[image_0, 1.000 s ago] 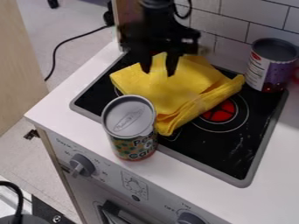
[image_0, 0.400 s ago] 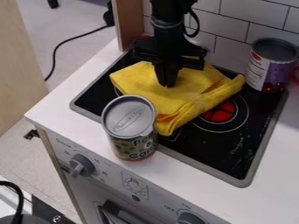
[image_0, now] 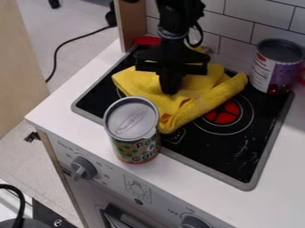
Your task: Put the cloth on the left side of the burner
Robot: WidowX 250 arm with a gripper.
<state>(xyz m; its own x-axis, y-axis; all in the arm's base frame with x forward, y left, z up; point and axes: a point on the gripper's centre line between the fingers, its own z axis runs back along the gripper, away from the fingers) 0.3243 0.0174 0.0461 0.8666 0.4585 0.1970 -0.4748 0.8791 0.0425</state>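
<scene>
My gripper points down into the middle of the yellow cloth, its fingers together and pinching the fabric, which is creased around the tips. The cloth lies bunched over the back left of the black cooktop. Its right part reaches the edge of the red-centred burner, most of which shows beside it.
A can with a silver lid stands at the cooktop's front left edge, close to the cloth. A purple-labelled can stands at the back right. Behind are a tiled wall and a wooden post.
The fingers were apart a second ago and have come together on the cloth. The gripper has lowered slightly, and the cloth's front edge has pulled back a little with new folds.
</scene>
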